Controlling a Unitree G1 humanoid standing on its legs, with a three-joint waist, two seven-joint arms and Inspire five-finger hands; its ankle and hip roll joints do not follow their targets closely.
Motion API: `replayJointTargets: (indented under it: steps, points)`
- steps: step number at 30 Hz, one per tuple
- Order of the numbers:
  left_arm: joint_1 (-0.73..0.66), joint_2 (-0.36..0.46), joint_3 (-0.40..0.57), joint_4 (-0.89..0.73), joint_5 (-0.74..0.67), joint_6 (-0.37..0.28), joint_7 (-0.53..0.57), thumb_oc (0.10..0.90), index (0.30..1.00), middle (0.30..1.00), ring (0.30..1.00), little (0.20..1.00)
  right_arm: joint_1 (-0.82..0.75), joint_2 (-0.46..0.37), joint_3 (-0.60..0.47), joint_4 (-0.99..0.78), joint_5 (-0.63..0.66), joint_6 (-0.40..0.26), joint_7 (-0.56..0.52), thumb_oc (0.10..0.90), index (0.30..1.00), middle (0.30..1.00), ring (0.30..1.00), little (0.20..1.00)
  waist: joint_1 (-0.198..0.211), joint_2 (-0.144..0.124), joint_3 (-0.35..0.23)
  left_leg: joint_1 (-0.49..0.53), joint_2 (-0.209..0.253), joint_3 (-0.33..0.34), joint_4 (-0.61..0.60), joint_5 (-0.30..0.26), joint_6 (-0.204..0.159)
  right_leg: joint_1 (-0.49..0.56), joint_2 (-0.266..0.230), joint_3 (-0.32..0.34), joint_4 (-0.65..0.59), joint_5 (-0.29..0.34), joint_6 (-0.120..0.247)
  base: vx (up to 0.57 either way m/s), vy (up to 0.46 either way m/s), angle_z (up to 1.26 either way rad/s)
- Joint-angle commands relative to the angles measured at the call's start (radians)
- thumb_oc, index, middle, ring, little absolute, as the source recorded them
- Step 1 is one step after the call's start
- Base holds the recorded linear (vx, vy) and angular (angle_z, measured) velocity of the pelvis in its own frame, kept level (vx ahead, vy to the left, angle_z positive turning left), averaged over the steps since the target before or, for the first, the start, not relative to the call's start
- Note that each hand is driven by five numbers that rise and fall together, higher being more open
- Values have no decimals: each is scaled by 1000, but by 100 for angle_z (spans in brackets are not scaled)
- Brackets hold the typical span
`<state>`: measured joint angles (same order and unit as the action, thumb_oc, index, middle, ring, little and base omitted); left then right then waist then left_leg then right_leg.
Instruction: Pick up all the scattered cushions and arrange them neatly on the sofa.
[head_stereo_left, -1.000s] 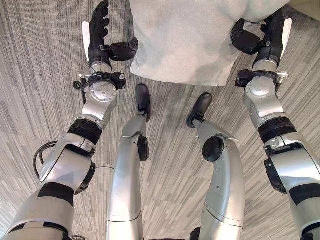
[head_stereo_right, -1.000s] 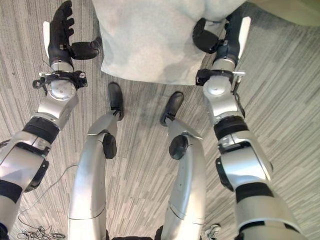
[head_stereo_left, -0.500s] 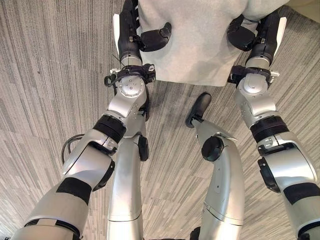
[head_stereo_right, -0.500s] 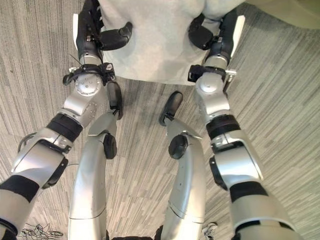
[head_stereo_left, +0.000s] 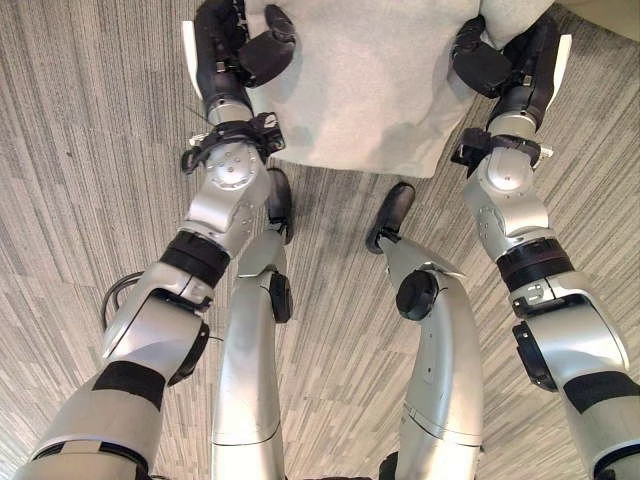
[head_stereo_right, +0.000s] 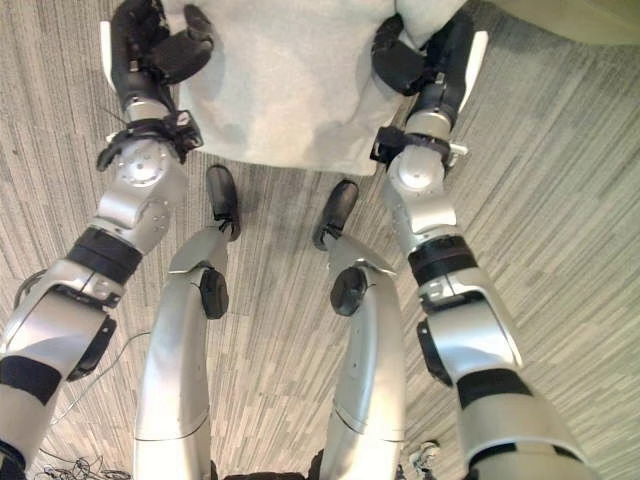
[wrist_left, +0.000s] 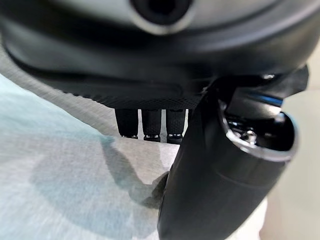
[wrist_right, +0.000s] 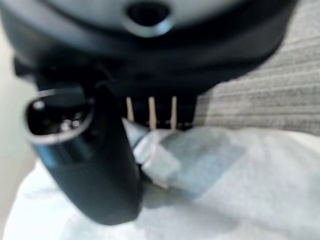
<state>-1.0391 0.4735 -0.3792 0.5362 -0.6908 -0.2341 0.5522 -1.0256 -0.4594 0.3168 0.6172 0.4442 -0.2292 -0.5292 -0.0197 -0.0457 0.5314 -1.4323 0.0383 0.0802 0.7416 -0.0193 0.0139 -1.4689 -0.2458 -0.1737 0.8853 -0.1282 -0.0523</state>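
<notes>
The cushion (head_stereo_left: 370, 80) is a pale light grey, pretty plain with just faint cloudy darker patches across the fabric. The floor (head_stereo_left: 90, 150) is carpet in a streaky mix of grey and beige lines, laid in blocks with the stripes running different ways. Both the left hand (head_stereo_left: 235, 45) and right hand (head_stereo_left: 505, 65) are black, each with a white strip along its outer edge.
</notes>
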Motion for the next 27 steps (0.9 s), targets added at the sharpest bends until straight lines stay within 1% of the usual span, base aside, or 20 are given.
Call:
replayJointTargets:
  steps: [1, 3, 5, 6, 7, 8, 9, 10, 11, 12, 13, 14, 15, 16, 17, 18, 19, 21, 22, 27]
  points:
    - [77, -124, -2, -243, 187, -125, -77, 400, 300, 300, 300, 300, 23, 73, 32, -256, -161, -116, 38, 400, 300, 300, 300, 300, -9, 55, -158, 35, -27, -52, -31, -92, -1, 106, 80, 45, -72, -28, 125, -73, -20, 4]
    - [110, -128, 2, -259, 214, -126, -74, 400, 300, 300, 300, 300, 53, 79, 32, -278, -180, -116, 41, 400, 300, 300, 300, 300, -11, 54, -158, 75, -28, -55, -54, -88, -1, 143, 80, 42, -97, -22, 125, -52, -26, -1]
    - [167, -138, 3, -297, 248, -121, -89, 400, 300, 300, 300, 300, 115, 88, 31, -333, -211, -119, 56, 400, 300, 300, 300, 300, -12, 54, -161, 146, -29, -62, -108, -78, -5, 208, 85, 37, -140, -15, 124, -55, -40, 2]
    - [229, -147, -5, -332, 278, -122, -99, 400, 300, 300, 300, 300, 186, 97, 32, -378, -228, -122, 75, 400, 300, 300, 300, 300, -10, 51, -167, 227, -26, -72, -169, -65, -10, 285, 82, 29, -198, -5, 124, -41, -38, 5]
    - [234, -148, -6, -336, 279, -121, -99, 400, 300, 300, 300, 300, 192, 98, 31, -381, -229, -121, 75, 400, 300, 300, 300, 300, -11, 52, -165, 236, -26, -73, -175, -63, -10, 294, 82, 27, -204, -3, 124, -35, -68, 6]
    - [293, -163, -13, -362, 288, -127, -113, 400, 300, 300, 300, 300, 263, 101, 31, -415, -243, -124, 90, 400, 300, 300, 300, 300, -9, 48, -176, 311, -22, -79, -227, -52, -18, 364, 78, 15, -257, 7, 126, -17, -43, 4]
    - [298, -164, -14, -364, 288, -126, -113, 400, 300, 300, 300, 300, 269, 101, 30, -419, -244, -122, 90, 400, 300, 300, 300, 300, -9, 49, -173, 323, -22, -80, -235, -49, -18, 376, 79, 13, -264, 10, 126, -19, -81, 10]
    - [364, -171, -16, -402, 309, -133, -129, 400, 300, 300, 300, 300, 346, 103, 24, -454, -257, -127, 107, 400, 300, 300, 300, 300, -4, 46, -186, 406, -22, -86, -298, -36, -28, 448, 76, -2, -315, 14, 128, -20, -42, 6]
    - [369, -171, -17, -405, 309, -132, -129, 400, 300, 300, 300, 300, 352, 104, 24, -457, -258, -126, 107, 400, 300, 300, 300, 300, -4, 46, -183, 416, -22, -87, -304, -33, -28, 457, 76, -3, -320, 16, 128, -29, -68, 12]
    - [403, -177, -17, -429, 308, -138, -134, 400, 300, 300, 300, 300, 394, 111, 24, -483, -258, -132, 117, 400, 300, 300, 300, 300, -1, 44, -189, 464, -22, -90, -333, -24, -35, 504, 80, -11, -347, 18, 129, -2, -96, 10]
    - [465, -176, -19, -453, 310, -146, -148, 400, 300, 300, 300, 300, 461, 108, 23, -520, -271, -131, 134, 400, 300, 300, 300, 300, 6, 38, -205, 549, -21, -97, -380, -12, -42, 589, 83, -29, -396, 20, 129, 0, -96, 10]
    - [468, -176, -20, -455, 310, -146, -148, 400, 300, 300, 300, 300, 465, 109, 23, -522, -271, -130, 134, 400, 300, 300, 300, 300, 6, 39, -202, 557, -21, -98, -385, -11, -43, 597, 84, -31, -401, 21, 129, 38, -102, 5]
    - [504, -163, -10, -477, 332, -152, -149, 400, 300, 300, 300, 300, 511, 112, 20, -551, -274, -138, 144, 400, 300, 300, 300, 300, 9, 36, -212, 607, -21, -103, -413, -5, -48, 646, 86, -43, -429, 22, 129, -20, -75, 2]
    - [571, -152, -6, -507, 351, -157, -155, 400, 300, 300, 300, 300, 572, 109, 22, -591, -283, -139, 162, 400, 300, 300, 300, 300, 16, 31, -219, 695, -14, -102, -465, 40, -51, 742, 88, -72, -488, 52, 120, 13, -107, 5]
    - [602, -147, 5, -515, 353, -160, -157, 400, 300, 300, 300, 300, 600, 104, 18, -607, -291, -138, 168, 400, 300, 300, 300, 300, 20, 31, -227, 747, -12, -105, -490, 46, -55, 794, 93, -81, -514, 51, 119, -11, -75, 10]
    - [604, -147, 5, -516, 353, -160, -157, 400, 300, 300, 300, 300, 602, 104, 18, -608, -292, -138, 168, 400, 300, 300, 300, 300, 19, 32, -223, 754, -11, -106, -493, 47, -55, 802, 94, -82, -517, 52, 119, 48, -68, 14]
    - [632, -139, 17, -524, 359, -163, -160, 400, 300, 300, 300, 300, 628, 100, 14, -629, -303, -142, 175, 400, 300, 300, 300, 300, 23, 29, -232, 803, -8, -106, -515, 53, -62, 854, 100, -90, -543, 53, 119, 71, -55, 18]
    - [717, -112, 47, -554, 362, -172, -173, 400, 300, 300, 300, 300, 697, 77, 4, -680, -334, -138, 188, 400, 300, 300, 300, 300, 30, 30, -254, 948, 2, -104, -579, 63, -69, 1001, 121, -113, -610, 50, 118, 150, -93, 13]
    - [718, -112, 47, -555, 362, -172, -173, 400, 300, 300, 300, 300, 698, 77, 4, -681, -334, -137, 188, 400, 300, 300, 300, 300, 30, 30, -250, 954, 3, -105, -582, 64, -70, 1008, 121, -114, -613, 51, 118, 133, -81, 2]
    - [853, -84, 106, -601, 358, -177, -203, 400, 300, 300, 300, 300, 800, 50, -26, -762, -359, -130, 233, 400, 300, 300, 300, 300, 41, 37, -314, 1130, 16, -92, -685, 90, -82, 1202, 157, -132, -727, 51, 118, 123, -55, 2]
